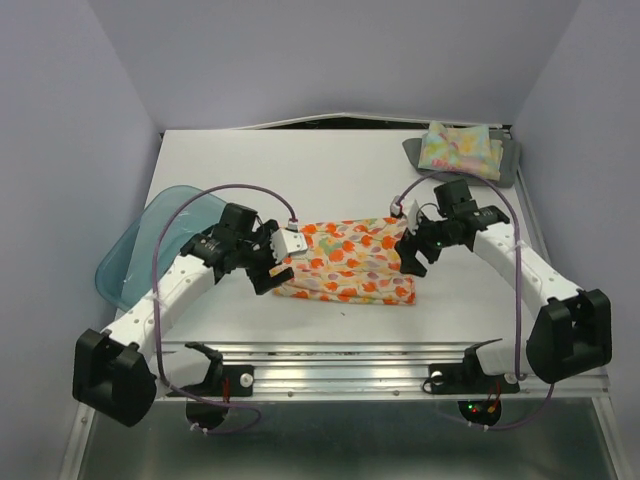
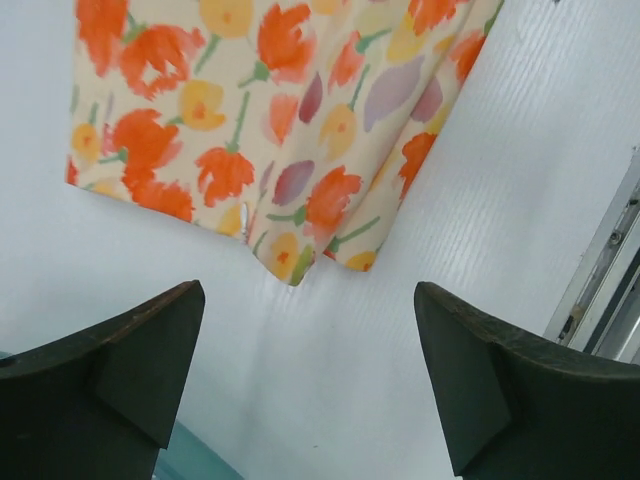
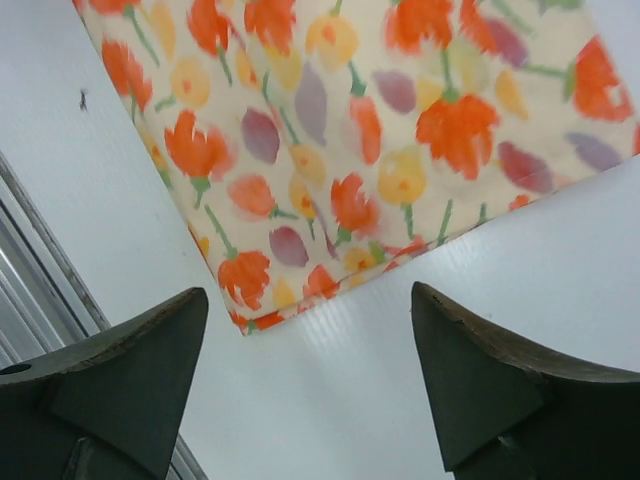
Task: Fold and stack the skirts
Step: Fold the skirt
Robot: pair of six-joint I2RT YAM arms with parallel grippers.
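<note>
The white skirt with orange-red flowers (image 1: pixel 350 262) lies folded flat at the table's middle. My left gripper (image 1: pixel 268 272) is open and empty just off its left end; the left wrist view shows the skirt's corner (image 2: pixel 270 110) ahead of the open gripper (image 2: pixel 310 390). My right gripper (image 1: pixel 410 256) is open and empty at its right end; the right wrist view shows the skirt's corner (image 3: pixel 360 140) ahead of the gripper (image 3: pixel 310 390). The pastel floral skirt (image 1: pixel 460 148) lies folded on the dark grey skirt (image 1: pixel 510 165) at the back right.
A translucent blue basin (image 1: pixel 140 245) sits at the table's left edge, behind the left arm; a sliver of it shows in the left wrist view (image 2: pixel 190 462). A metal rail (image 1: pixel 350 355) runs along the table's near edge.
</note>
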